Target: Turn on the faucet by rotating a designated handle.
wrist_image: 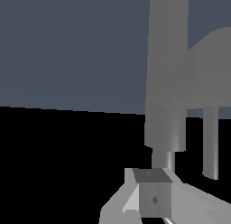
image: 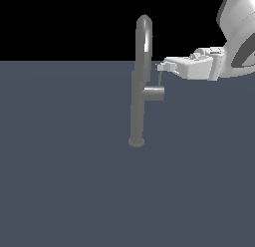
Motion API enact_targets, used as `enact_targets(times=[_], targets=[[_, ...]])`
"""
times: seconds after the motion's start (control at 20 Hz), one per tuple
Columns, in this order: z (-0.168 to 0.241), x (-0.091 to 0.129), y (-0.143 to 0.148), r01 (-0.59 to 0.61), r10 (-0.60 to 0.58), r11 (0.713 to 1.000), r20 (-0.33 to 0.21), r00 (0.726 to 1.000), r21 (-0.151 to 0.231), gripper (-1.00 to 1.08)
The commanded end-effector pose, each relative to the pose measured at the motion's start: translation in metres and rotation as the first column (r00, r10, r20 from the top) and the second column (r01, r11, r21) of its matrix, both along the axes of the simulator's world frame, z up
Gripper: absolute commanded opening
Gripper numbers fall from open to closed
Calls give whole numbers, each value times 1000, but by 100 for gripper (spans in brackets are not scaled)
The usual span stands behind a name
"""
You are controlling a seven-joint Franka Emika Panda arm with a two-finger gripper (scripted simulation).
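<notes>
fingers (image: pixel 162 67) | close beside top of handle (image: pixel 160 78) | opening unclear

No readable text, labels, brands, numbers or signs in either view. The faucet (image: pixel 137 91) is plain brushed grey, with no markings on its column, spout or side stub. The gripper (image: pixel 162 67) and white arm housing carry no logo or lettering. The wrist view shows one small dark diamond-shaped mark on a finger pad (wrist_image: pixel 154 199); it is not a character. The floor (image: pixel 64 181) is blank slate-blue and the background is solid black.
</notes>
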State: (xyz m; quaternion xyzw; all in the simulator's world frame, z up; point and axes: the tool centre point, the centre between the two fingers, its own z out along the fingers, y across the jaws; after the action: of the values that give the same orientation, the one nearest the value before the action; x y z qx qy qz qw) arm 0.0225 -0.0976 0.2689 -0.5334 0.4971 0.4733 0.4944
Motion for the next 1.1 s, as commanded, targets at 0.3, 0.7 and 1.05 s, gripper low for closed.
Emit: enact_targets(times=[0.3,0.7,1.05], targets=[[-20,1,1,63,-59,996,-60,996,60,-100],[-17,-7,2,63,-59,996,-61,996,61,-100],[-10,-24,3,64,-60,996,-61,996,62,-100]])
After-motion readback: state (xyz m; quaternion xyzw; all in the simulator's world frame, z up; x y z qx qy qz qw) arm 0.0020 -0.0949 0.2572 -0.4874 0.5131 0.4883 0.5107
